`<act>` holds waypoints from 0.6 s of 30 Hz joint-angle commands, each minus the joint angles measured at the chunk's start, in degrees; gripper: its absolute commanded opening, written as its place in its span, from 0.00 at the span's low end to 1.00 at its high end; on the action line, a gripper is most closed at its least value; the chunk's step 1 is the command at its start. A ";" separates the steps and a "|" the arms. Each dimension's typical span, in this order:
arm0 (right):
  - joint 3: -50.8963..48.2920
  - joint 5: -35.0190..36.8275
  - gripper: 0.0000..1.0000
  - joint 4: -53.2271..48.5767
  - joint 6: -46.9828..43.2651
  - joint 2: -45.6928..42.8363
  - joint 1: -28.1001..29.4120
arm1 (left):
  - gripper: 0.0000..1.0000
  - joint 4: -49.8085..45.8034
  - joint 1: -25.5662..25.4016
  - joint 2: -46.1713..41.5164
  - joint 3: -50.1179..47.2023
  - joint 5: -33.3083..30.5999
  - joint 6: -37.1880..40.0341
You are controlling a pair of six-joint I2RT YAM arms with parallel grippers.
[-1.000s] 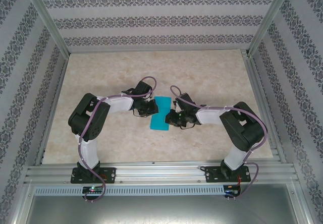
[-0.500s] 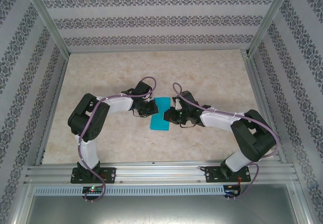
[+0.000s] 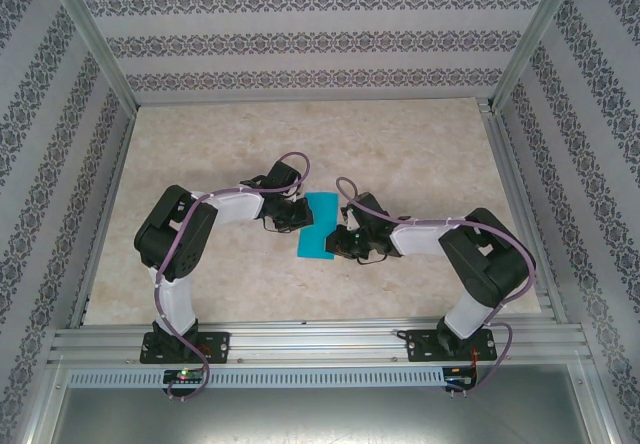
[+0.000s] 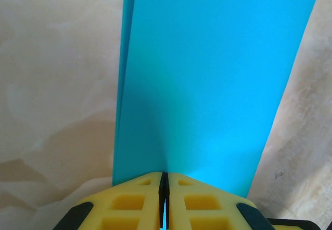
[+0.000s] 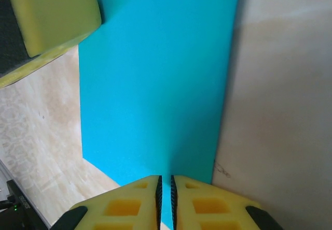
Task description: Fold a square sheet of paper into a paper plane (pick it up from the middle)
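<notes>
**Right arm tucks in; both grippers press on the sheet of paper [image 3: 320, 226]**

Since half a second ago, the right arm's elbow has drawn back toward the middle. The right gripper [image 3: 338, 244] now sits nearer the sheet's near end, and the left arm has not shifted. The teal sheet, folded double into an oblong, is over the middle of the table [image 3: 420, 144], a pale beige marbled surface. It rests on the table. The left gripper [image 3: 297, 214] holds down its left edge with yellow fingers [image 4: 129, 201] pressed together on the paper. The right gripper presses down near the right edge. Walls [image 3: 300, 44] papered in grey-and-white ornamental stripes enclose three sides. An aluminium frame [image 3: 320, 342] runs along the near edge and carries the arm bases.
</notes>
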 commanded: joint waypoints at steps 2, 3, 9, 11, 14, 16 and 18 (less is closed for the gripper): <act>1.39 1.74 0.16 -4.49 -1.21 -4.83 0.59 | 0.13 -3.59 -0.67 -0.21 -1.58 -1.59 0.74; 1.93 1.92 0.15 -4.94 -1.36 -5.45 0.59 | 0.13 -3.59 -0.63 -0.20 -1.49 -1.57 0.67; 1.90 -0.32 0.15 -1.57 0.19 -4.11 1.16 | 0.13 -3.59 -0.67 -0.24 -1.40 -1.56 0.69; 1.20 -0.35 0.16 -0.30 0.68 -3.02 1.62 | 0.13 -3.58 -0.63 -0.20 -1.50 -1.49 0.78; 0.32 0.26 0.15 0.27 0.82 -1.59 2.38 | 0.13 -3.77 -0.63 -0.30 -1.56 -1.59 0.91; -0.37 0.38 0.15 0.47 0.40 -0.70 2.91 | 0.13 -3.77 -0.63 -0.37 -1.56 -1.66 0.93; -1.42 0.07 0.15 1.07 0.30 -0.04 3.34 | 0.13 -3.85 -0.69 -0.35 -1.55 -1.63 0.98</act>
